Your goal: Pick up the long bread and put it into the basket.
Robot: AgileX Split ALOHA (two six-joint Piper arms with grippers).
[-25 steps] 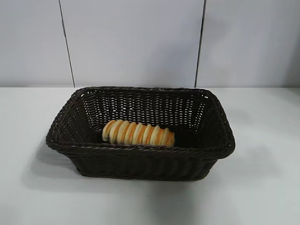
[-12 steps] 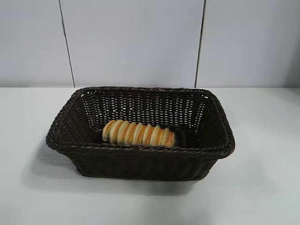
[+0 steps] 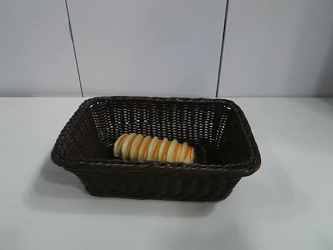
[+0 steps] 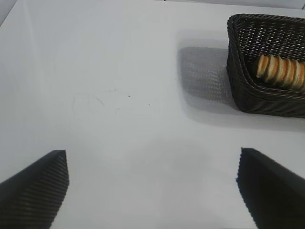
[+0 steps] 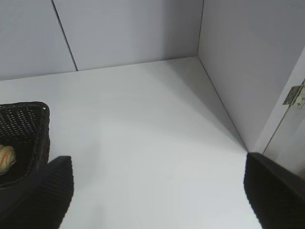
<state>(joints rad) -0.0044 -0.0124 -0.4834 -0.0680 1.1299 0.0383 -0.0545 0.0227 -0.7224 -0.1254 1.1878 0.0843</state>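
Observation:
The long bread [image 3: 153,148], golden-tan with orange-brown and pale stripes, lies inside the dark brown wicker basket [image 3: 156,171], against its front wall. It also shows in the left wrist view [image 4: 281,70] inside the basket [image 4: 248,90], and one end shows in the right wrist view [image 5: 5,159] in the basket [image 5: 33,133]. Neither arm appears in the exterior view. My left gripper [image 4: 152,186] is open and empty over bare table, well away from the basket. My right gripper [image 5: 158,188] is open and empty over bare table beside the basket.
The white table [image 3: 291,208] carries the basket. Grey wall panels [image 3: 156,47] stand behind it. In the right wrist view a side wall [image 5: 252,71] meets the table at a corner, with a metal hinge [image 5: 293,95] on it.

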